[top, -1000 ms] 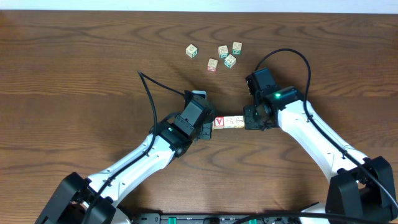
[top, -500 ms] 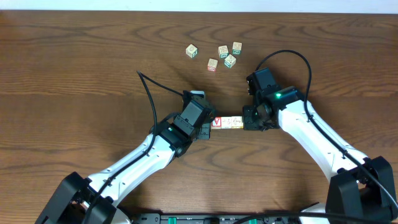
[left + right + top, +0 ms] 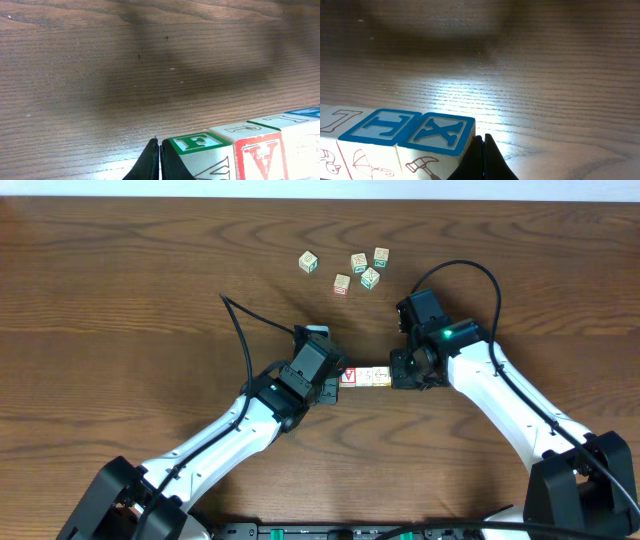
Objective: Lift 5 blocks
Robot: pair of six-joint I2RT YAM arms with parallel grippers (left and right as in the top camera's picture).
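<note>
Counter (image 3: 120,300): dark wood-grain surface filling the overhead view; its far edge (image 3: 320,198) runs along the top; wide bare stretches to the left, right and front of the work. Left arm (image 3: 230,430): white and black, reaching in from the lower left toward the centre. Right arm (image 3: 510,405): same build, reaching in from the lower right. Left hand (image 3: 334,387): fingers (image 3: 148,163) pressed together with nothing between them, their outer side touching the green-lettered end block (image 3: 200,145). Right hand (image 3: 398,376): fingers (image 3: 492,161) likewise pressed together, butted against the blue X end block (image 3: 442,132). Row of blocks (image 3: 367,377): small pale cubes set face to face in one straight line at the counter's centre, squeezed end to end between the two hands, a red V face (image 3: 350,377) at the left end; the row hangs clear of the counter. Loose cubes (image 3: 358,261): five, scattered near the far edge, well apart from the row, open wood between.
</note>
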